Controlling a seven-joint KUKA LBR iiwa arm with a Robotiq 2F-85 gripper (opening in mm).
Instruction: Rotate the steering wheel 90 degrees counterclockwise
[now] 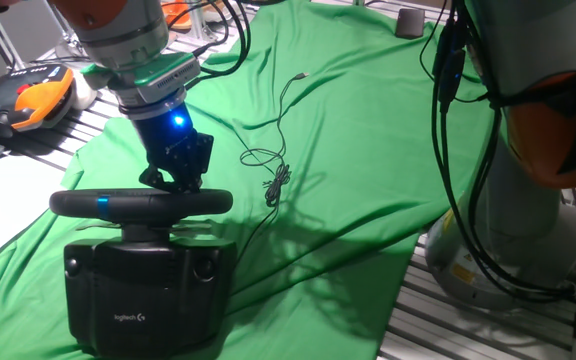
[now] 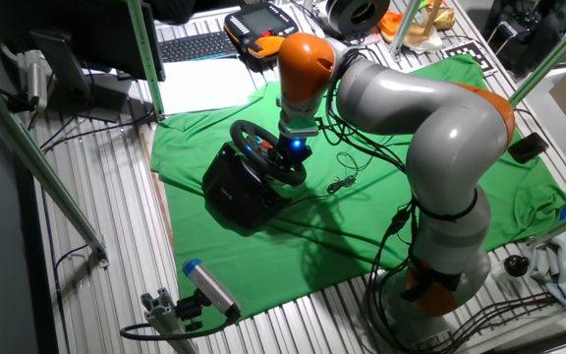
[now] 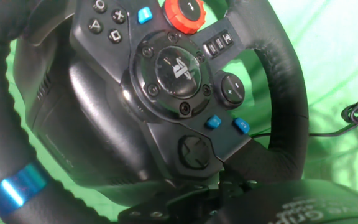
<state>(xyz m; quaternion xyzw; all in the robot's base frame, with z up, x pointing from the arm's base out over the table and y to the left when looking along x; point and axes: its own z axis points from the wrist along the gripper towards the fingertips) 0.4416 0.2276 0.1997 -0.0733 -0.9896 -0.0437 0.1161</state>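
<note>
Hand view is showing the steering wheel (image 3: pixel 185 81) close up, its hub face already tilted off level: turning step judged under way. Gripper (image 1: pixel 175 178) is sitting against the padded black rim on a green cloth (image 1: pixel 368 150); whether it is clamping cannot be told. Rim is stitched and soft-looking, the hub hard plastic with a red dial (image 3: pixel 183 14). Next move calls for a steady arc about the hub.

Black steering wheel (image 1: pixel 140 203), boxy Logitech base
</note>
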